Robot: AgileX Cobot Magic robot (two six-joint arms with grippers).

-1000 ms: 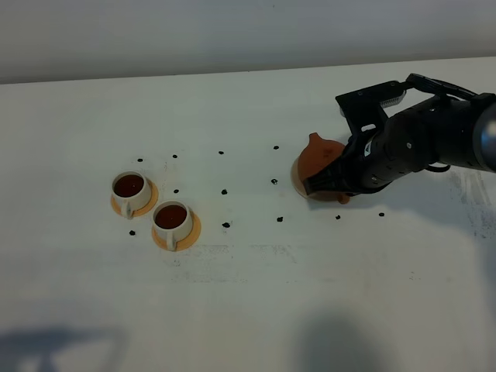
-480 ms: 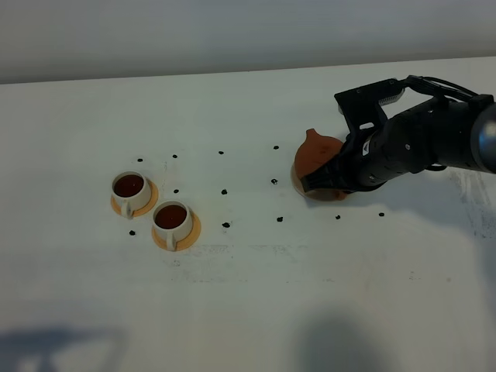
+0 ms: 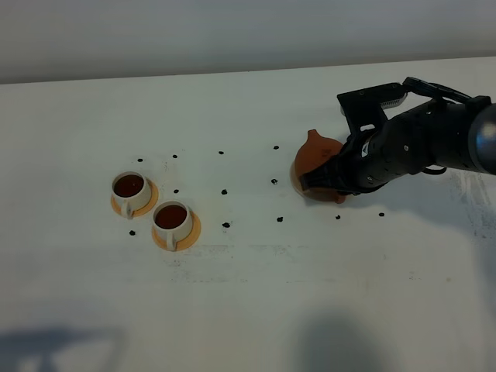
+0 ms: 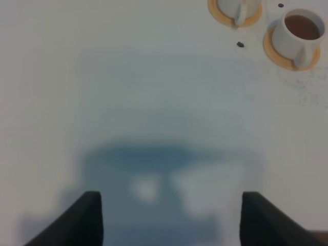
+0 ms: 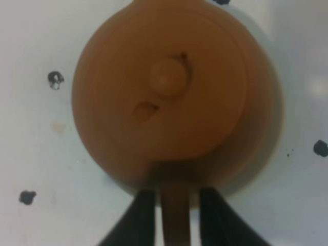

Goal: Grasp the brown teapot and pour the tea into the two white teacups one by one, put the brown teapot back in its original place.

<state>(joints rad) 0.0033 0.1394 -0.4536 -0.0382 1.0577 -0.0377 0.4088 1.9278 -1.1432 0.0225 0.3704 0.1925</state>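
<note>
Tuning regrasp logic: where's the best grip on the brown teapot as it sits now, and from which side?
Grip the brown teapot by its straight side handle, coming in along the handle from the side opposite the spout. The round body is too wide; the right gripper already straddles that handle.

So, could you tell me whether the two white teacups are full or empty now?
Full: both teacups hold dark brown tea in the high view; the left wrist view shows one filled.

The teapot (image 3: 316,159) now sits level; a second ago it was tilted. The right end effector (image 5: 176,212) has loosened around its handle.
</note>
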